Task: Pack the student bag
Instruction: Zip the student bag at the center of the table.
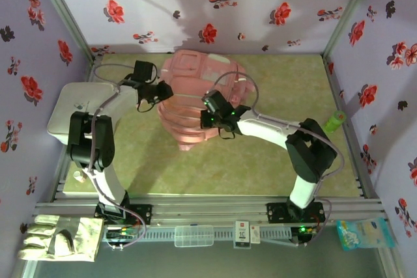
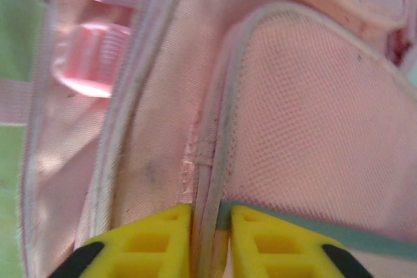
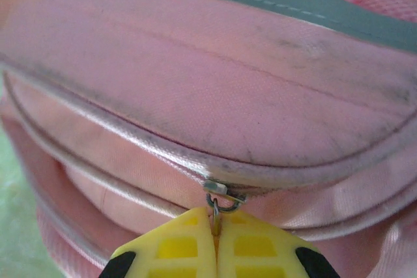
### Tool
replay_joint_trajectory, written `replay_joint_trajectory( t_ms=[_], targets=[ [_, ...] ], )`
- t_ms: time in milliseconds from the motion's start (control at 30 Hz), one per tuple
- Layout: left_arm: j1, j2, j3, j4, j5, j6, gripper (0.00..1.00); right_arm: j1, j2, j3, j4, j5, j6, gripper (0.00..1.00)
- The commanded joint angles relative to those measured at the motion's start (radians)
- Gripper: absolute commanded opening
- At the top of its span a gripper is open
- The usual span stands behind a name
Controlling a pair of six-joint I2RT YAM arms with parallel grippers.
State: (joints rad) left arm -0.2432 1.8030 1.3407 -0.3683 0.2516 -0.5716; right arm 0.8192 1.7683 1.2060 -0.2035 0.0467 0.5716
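- The student bag (image 1: 195, 89), pink and soft, lay on the green table (image 1: 280, 76) and serves as the reference for all positions below.
- The left gripper (image 1: 164, 93) met the bag's left side. In the left wrist view its yellow fingers (image 2: 150, 242) stood narrowly apart, with the piped seam (image 2: 207, 161) of the bag running between them. Whether they pressed the seam could not be told.
- A pink mesh pocket (image 2: 313, 141) lay just right of that seam, and a translucent pink buckle (image 2: 85, 63) sat on a strap to its left.
- The right gripper (image 1: 208, 120) rested on the bag's near right part. In the right wrist view its fingers (image 3: 260, 249) were closed together on the zip pull (image 3: 218, 203), whose metal ring emerged just above the fingertips.
- A white rounded box (image 1: 75, 105) sat left of the bag, apart from it.
- A green bottle (image 1: 335, 120) lay well to the right of the bag.
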Motion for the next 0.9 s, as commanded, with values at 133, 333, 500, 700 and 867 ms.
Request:
replay_joint_trajectory(
  t_ms=[133, 333, 500, 700, 867],
  targets=[
    [0.021, -0.105, -0.066, -0.014, -0.201, 0.016, 0.49, 0.029, 0.071, 0.109, 0.054, -0.091, 0.047, 0.00],
    [0.020, -0.183, -0.181, 0.119, 0.061, -0.121, 0.55, 0.028, 0.101, 0.156, 0.053, -0.126, 0.038, 0.00],
    [0.014, -0.149, -0.248, 0.276, 0.178, -0.254, 0.54, 0.028, 0.106, 0.160, 0.055, -0.129, 0.045, 0.00],
    [0.016, -0.121, -0.264, 0.303, 0.138, -0.280, 0.40, 0.028, 0.089, 0.145, 0.035, -0.090, 0.048, 0.00],
    [0.016, -0.118, -0.254, 0.263, 0.074, -0.243, 0.17, 0.013, 0.057, 0.104, 0.009, -0.038, 0.055, 0.00]
  ],
)
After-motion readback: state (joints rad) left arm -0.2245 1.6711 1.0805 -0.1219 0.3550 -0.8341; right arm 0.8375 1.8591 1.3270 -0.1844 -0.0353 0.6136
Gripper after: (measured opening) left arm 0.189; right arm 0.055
